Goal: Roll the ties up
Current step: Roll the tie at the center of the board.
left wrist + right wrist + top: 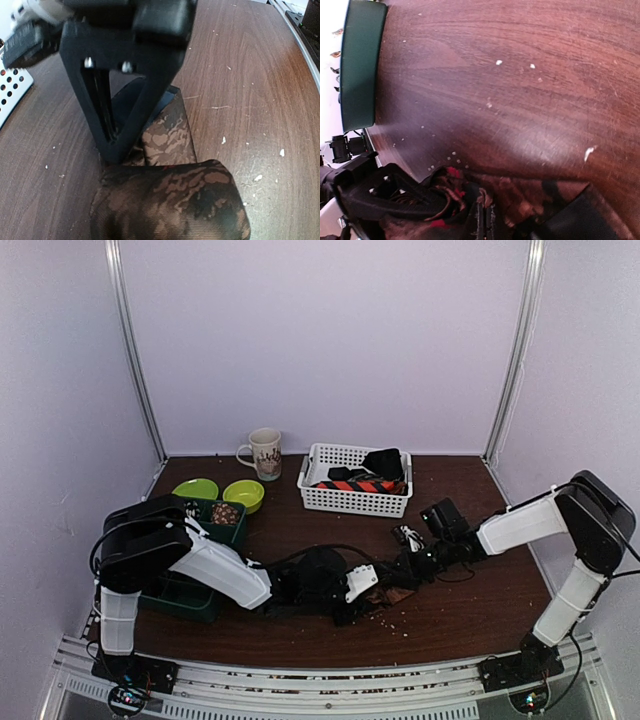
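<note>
Fabric of brown-patterned tie [170,200] looks limp, light, slick; pinch at the fold. Left end effector [368,592] and right end effector [408,568]: closure unreadable

Print on mug [266,453], too small to read

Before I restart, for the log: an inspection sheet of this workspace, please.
Surface: dark brown wooden table, white flecks scattered.
Job's things: brown-patterned fabric tie partly rolled, centre; orange-navy striped tie and black tie in white perforated basket.
Clutter: cream mug, two lime bowls, dark green bin.
Grippers: left gripper and right gripper both at that tie; open or shut unclear.
Cables: thin black cable by left arm.
Surroundings: white walls.
</note>
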`<state>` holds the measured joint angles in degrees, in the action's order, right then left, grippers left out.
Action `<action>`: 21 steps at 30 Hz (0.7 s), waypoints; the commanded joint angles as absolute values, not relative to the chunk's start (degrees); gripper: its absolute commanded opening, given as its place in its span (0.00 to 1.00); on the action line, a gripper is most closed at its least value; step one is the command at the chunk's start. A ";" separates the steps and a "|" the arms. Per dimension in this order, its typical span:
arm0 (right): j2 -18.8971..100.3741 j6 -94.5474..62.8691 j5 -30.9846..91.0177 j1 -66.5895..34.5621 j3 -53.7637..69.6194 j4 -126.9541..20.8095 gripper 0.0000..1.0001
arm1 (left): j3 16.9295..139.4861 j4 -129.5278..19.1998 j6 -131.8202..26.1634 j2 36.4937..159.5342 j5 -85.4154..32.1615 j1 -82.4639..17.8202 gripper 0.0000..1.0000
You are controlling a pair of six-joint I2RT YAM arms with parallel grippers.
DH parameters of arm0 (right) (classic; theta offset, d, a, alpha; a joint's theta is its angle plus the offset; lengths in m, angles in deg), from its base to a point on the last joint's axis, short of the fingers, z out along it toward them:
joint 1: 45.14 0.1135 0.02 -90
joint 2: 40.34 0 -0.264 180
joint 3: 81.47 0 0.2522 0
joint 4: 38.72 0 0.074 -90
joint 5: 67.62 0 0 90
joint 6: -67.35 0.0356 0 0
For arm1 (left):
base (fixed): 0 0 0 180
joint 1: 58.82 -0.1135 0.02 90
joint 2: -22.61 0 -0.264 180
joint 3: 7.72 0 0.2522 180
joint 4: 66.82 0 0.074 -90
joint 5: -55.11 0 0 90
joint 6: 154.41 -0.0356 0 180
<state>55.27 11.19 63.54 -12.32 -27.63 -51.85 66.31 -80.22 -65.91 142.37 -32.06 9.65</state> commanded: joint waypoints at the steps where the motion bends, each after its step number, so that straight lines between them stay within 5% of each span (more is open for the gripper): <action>1: 46.80 12.04 63.10 -11.84 -28.27 -55.62 0.00 | 65.14 -74.31 -65.91 145.98 -31.48 9.92 0.20; 21: 53.32 5.17 54.66 -13.16 -31.94 -60.20 0.00 | 59.02 -82.85 -64.05 140.89 -28.96 7.14 0.17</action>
